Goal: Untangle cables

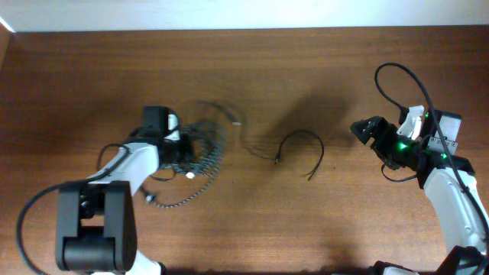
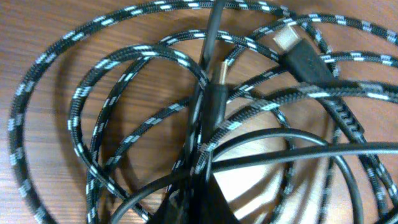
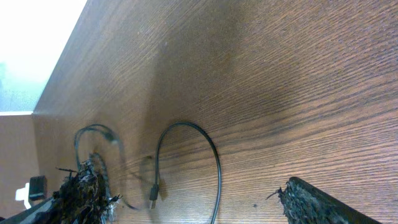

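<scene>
Lying in a loose heap left of centre on the wooden worktop (image 1: 252,61), the braided cable (image 1: 206,163) is coiled in several overlapping loops, and one speckled tail trails down and to the left from the heap. The left end effector (image 1: 181,150) is down in the left side of this heap. In the left wrist view its dark tip (image 2: 200,202) shows at the bottom edge with the jaws pressed together. A braided strand (image 2: 74,106) and a smooth black strand both run straight down into it, but which of them is actually pinched cannot be told. That close view also shows a flat metal plug (image 2: 289,40) on a black moulded housing lying across the upper loops, and a second, brassy connector (image 2: 219,73) near the middle of the crossing strands. The plain black cable (image 1: 304,132) forms an open arch near the worktop's centre, well apart from the right arm. A faint thin line leads from the arch back toward the heap. In the right wrist view the same arch (image 3: 217,168) lies flat on the wood, with a small plug end (image 3: 152,198) at its left foot. The right end effector (image 1: 367,130) hangs over bare wood at the right side, its two fingers (image 3: 81,193) spread wide and gripping nothing.
</scene>
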Robot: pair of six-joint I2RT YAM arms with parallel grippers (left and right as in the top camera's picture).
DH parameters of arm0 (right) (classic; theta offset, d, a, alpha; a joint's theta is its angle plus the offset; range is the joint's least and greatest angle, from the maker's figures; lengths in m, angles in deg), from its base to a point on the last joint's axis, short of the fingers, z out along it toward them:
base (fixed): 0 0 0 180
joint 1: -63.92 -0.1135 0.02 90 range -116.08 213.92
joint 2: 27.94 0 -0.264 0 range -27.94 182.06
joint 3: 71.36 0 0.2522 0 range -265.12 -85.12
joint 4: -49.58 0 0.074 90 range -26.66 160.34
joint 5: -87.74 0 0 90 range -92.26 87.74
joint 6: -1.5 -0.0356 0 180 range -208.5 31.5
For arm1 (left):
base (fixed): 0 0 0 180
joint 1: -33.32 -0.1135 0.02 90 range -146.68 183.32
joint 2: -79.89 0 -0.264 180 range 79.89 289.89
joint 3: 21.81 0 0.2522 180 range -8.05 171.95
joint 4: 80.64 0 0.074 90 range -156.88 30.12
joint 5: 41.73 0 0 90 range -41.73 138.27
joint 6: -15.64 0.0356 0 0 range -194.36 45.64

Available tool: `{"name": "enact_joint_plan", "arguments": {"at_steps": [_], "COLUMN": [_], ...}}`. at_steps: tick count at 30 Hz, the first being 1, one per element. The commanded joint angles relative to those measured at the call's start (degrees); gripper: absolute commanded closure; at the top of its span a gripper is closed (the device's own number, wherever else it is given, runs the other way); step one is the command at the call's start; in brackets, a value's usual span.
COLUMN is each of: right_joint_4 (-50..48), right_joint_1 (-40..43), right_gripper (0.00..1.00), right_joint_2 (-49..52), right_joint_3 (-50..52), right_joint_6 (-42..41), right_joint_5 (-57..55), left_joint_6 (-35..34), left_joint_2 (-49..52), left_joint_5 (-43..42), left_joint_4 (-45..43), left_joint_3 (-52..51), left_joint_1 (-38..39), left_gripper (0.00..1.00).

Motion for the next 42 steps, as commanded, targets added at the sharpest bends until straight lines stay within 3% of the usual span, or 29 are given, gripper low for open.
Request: {"name": "enact_joint_plan", "arguments": {"at_steps": [1,3,5,8,11,15,17,19,21,23,28,38,39,40,41,42], "right_joint_4": [-0.04,-0.04,-0.02,-0.02,-0.04,-0.04,-0.04,-0.04,-0.04,-0.02,0.02,0.02,0.02,0.04,0.02,0.02], "right_joint_1": [-0.37,-0.37,-0.37,-0.37,-0.37,-0.37,-0.37,-0.37,-0.37,-0.37,-0.37,-0.37,-0.37,-0.37,-0.37,-0.37], "right_gripper": [0.08,0.08,0.08,0.08,0.08,0.08,0.08,0.08,0.08,0.08,0.08,0.08,0.08,0.08,0.08,0.08], "right_joint_2": [0.33,0.33,0.33,0.33,0.33,0.33,0.33,0.33,0.33,0.33,0.33,0.33,0.33,0.33,0.33,0.33], "right_joint_3": [-0.55,-0.55,-0.55,-0.55,-0.55,-0.55,-0.55,-0.55,-0.55,-0.55,-0.55,-0.55,-0.55,-0.55,-0.55,-0.55], "right_joint_6": [2.27,2.27,2.27,2.27,2.27,2.27,2.27,2.27,2.27,2.27,2.27,2.27,2.27,2.27,2.27,2.27], "right_joint_5": [-1.2,-1.7,-1.81,-1.95,-2.03,-2.05,-2.03,-2.03,-2.05,-2.03,-2.03,-2.03,-2.05,-2.05,-2.05,-2.05], "left_joint_6": [5.57,3.78,-1.44,-14.01,-24.79,-25.99,-20.04,-7.06,9.31,18.56,29.14,28.2,27.02,25.97,24.79,22.56], "left_joint_2": [4.63,4.22,1.92,-3.17,-9.84,-18.95,-24.5,-26.34,-26.08,-25.07,-19.39,0.87,1.46,2.05,2.54,2.93], "left_joint_5": [-13.4,-12.15,-4.22,7.76,13.42,13.16,20.55,25.81,20.33,13.22,14.56,15.8,15.8,15.8,15.82,15.82], "left_joint_4": [1.88,4.07,8.79,13.84,13.86,12.87,12.57,12.04,12.33,13.7,16.11,8.85,8.2,7.8,7.8,8.09], "left_joint_3": [-3.8,-2.27,0.9,4.11,4.11,4.15,4.15,4.15,4.13,4.13,3.72,3.72,3.72,3.72,3.72,3.72], "left_joint_1": [5.75,6.23,6.23,6.23,6.23,6.8,8.11,8.35,8.33,8.33,8.33,8.28,8.11,7.61,6.93,5.92], "left_gripper": [0.01,0.01,0.01,0.01,0.01,0.01,0.01,0.01,0.01,0.01,0.01,0.02,0.1,0.36,0.52,0.78]}}
